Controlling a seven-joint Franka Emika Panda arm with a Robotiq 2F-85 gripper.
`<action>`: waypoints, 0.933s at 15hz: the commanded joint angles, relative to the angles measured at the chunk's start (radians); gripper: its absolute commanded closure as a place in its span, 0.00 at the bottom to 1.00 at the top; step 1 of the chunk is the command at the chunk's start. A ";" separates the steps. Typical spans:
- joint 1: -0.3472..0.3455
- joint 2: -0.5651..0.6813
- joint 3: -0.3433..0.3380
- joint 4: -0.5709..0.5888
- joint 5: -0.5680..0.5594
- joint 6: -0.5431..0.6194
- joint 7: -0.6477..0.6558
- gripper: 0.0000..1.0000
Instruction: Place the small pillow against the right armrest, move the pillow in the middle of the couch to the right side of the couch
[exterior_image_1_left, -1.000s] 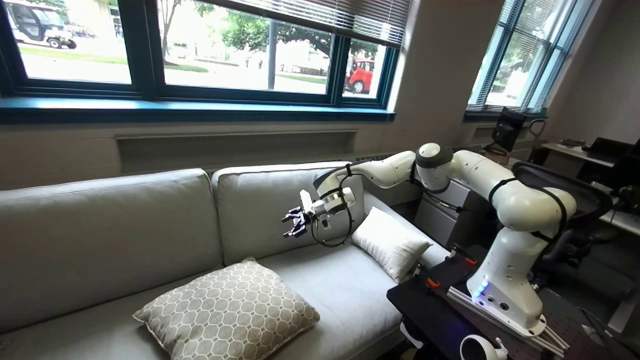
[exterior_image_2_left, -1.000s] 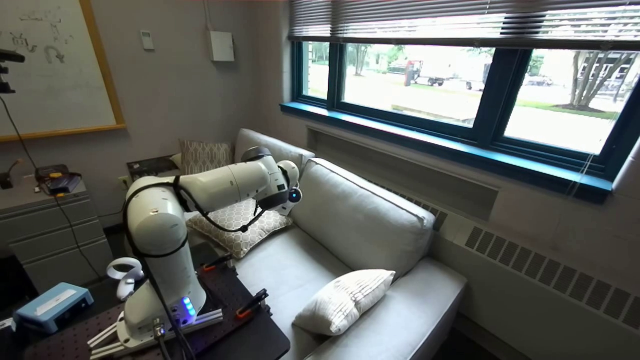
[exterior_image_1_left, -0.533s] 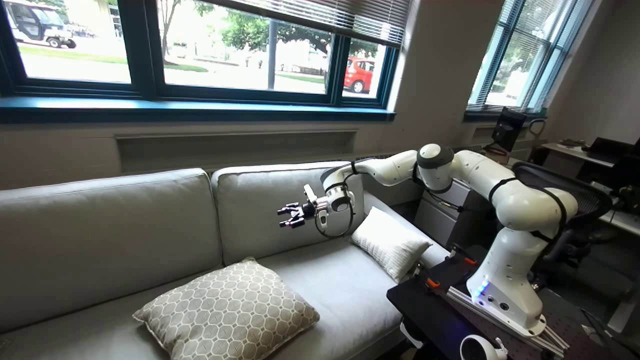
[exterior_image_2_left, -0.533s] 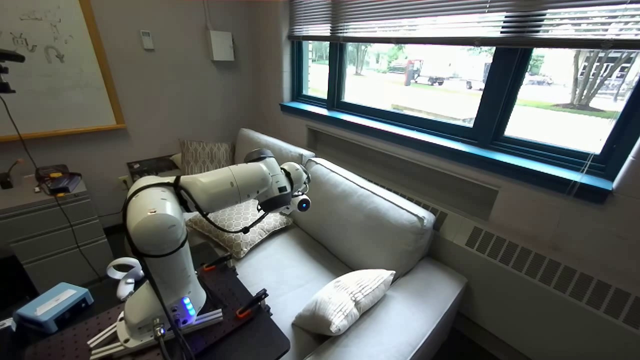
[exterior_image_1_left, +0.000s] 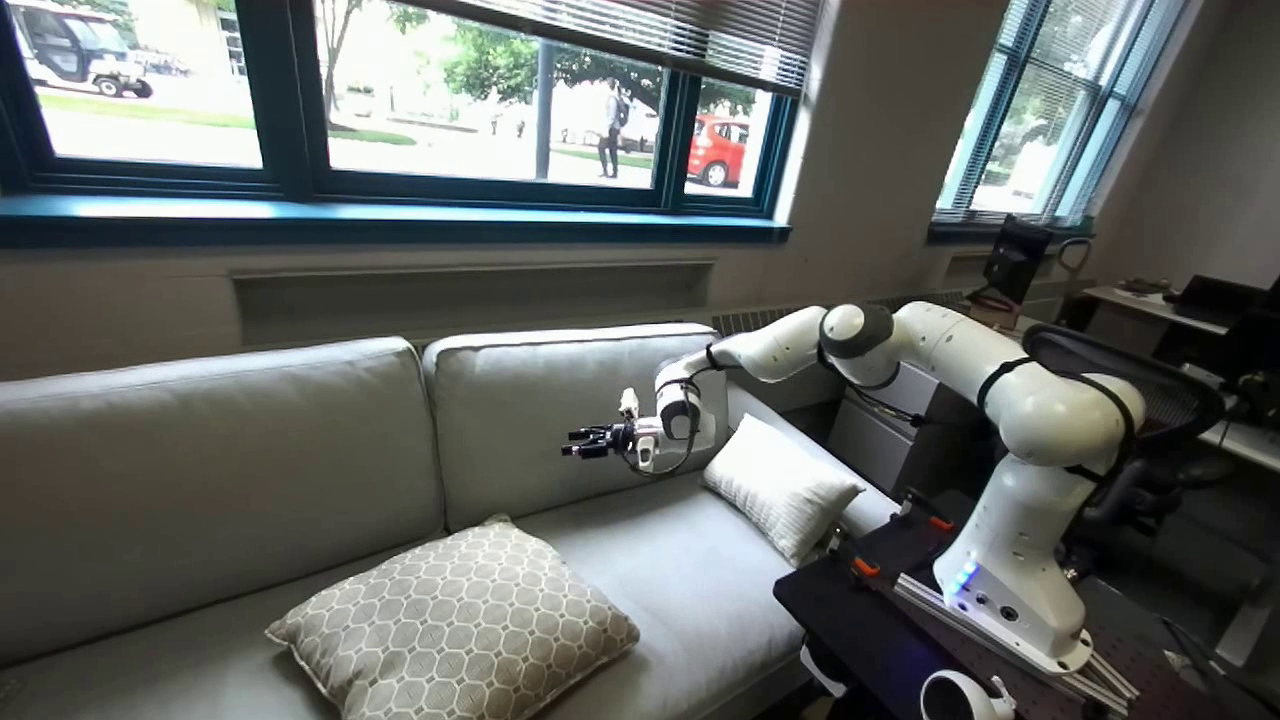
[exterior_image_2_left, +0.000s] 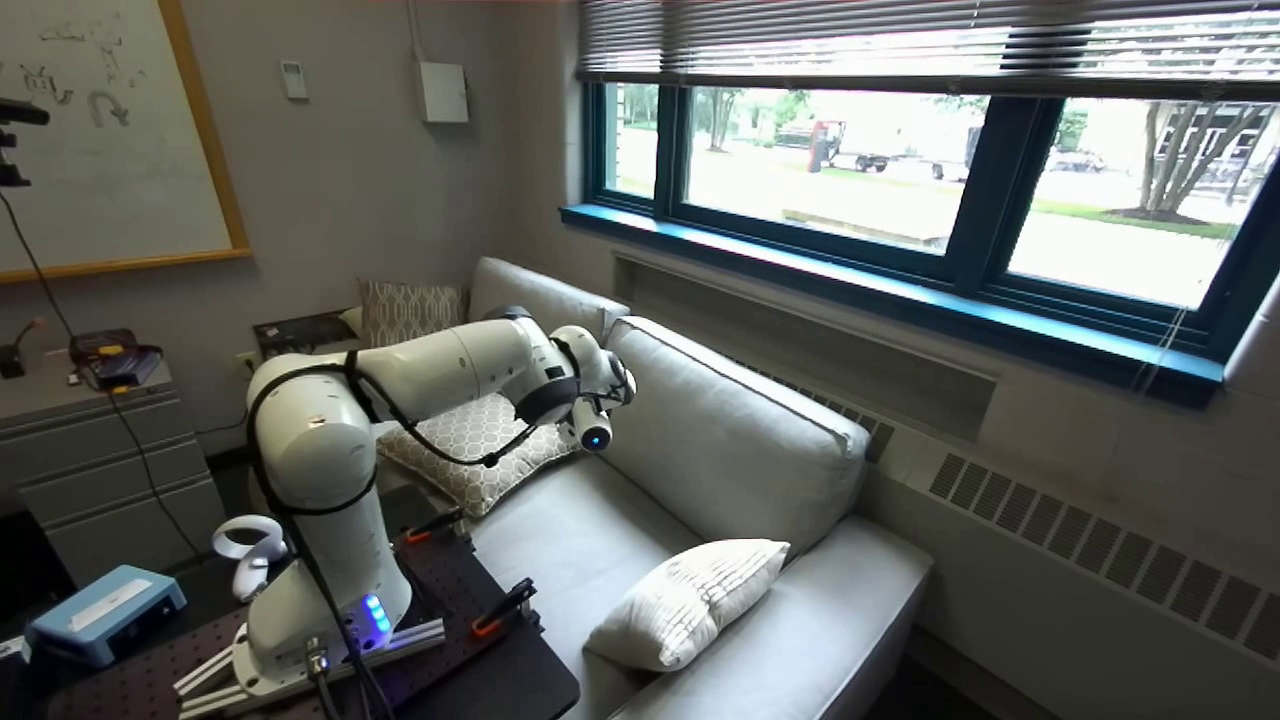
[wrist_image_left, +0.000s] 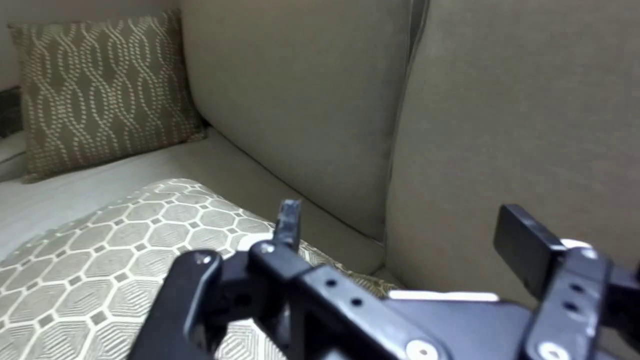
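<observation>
Tool: is hovering above the couch, its jaws standing wide apart, holding nothing.
Patterned pillow: is lying mid-couch, at 7 o'clock from the tool in an exterior view, apart from it.
Weight: is probably running light for its bulk.
Filling: is likely squashing under pressure, nothing fragile being risked.
Cover: is looking like woven cloth, probably gripping rather than slipping.
Best hold: the 1 o'clock corner is seemingly offering a thin pinch; the plump middle is probably exceeding the jaws' span.
Sag: 1 pinched corner is likely leaving the rest drooping over the couch.
Small pillow: is leaning against the right armrest, at 3 o'clock from the tool in an exterior view; its share of the job is looking done.
Brands: none are showing on either pillow.
Whiteboard: is carrying marker strokes, at 11 o'clock from the robot base; no words are reading clearly.
Blue box: is wearing a white label, at 9 o'clock from that base, too small for reading.
</observation>
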 joint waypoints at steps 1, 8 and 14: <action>0.176 -0.005 -0.090 0.145 0.223 0.170 -0.119 0.00; 0.459 0.023 -0.374 0.370 0.520 0.548 -0.116 0.00; 0.509 0.002 -0.463 0.315 0.534 0.634 -0.058 0.00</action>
